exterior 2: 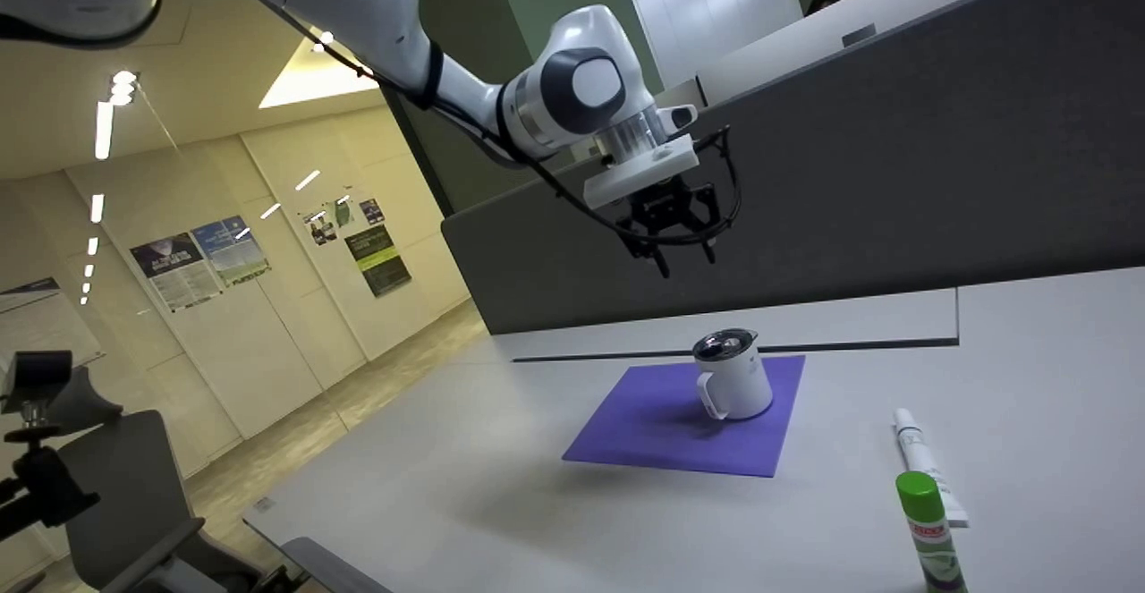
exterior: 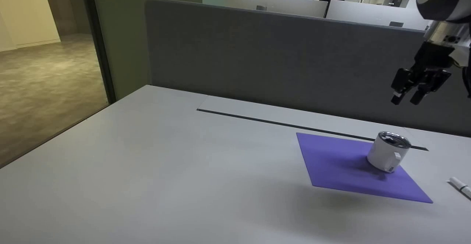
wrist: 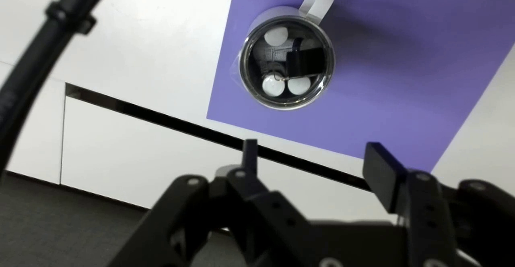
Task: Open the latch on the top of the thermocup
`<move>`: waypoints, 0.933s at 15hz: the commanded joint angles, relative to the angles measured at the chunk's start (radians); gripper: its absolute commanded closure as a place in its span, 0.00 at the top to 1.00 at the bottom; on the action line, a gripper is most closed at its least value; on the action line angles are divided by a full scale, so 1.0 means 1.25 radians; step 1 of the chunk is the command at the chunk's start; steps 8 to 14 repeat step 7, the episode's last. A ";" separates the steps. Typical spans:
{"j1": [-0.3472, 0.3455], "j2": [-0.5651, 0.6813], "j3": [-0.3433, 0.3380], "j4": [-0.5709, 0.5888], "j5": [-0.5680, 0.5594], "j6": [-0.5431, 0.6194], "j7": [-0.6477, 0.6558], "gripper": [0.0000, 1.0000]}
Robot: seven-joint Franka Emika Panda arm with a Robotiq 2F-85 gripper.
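One thermocup, upright near the worktop's far edge; one pincer, spread wide, best narrowed before nudging the lid.

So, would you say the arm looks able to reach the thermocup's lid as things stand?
Probably yes: the open jaws hang above and to one side of the thermocup, and nothing visible stands between them and its lid.

Light strips glow in an exterior view; a soft shadow spreads over the bench beside the sheet. The wrist view nearly bleaches the bench, and the cup glints along its rim.
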 commanded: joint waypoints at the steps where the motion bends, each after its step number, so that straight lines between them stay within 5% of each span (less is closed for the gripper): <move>1: -0.010 -0.039 0.006 -0.035 0.022 -0.022 -0.017 0.98; 14: 0.005 -0.019 -0.007 -0.019 0.006 -0.037 -0.007 1.00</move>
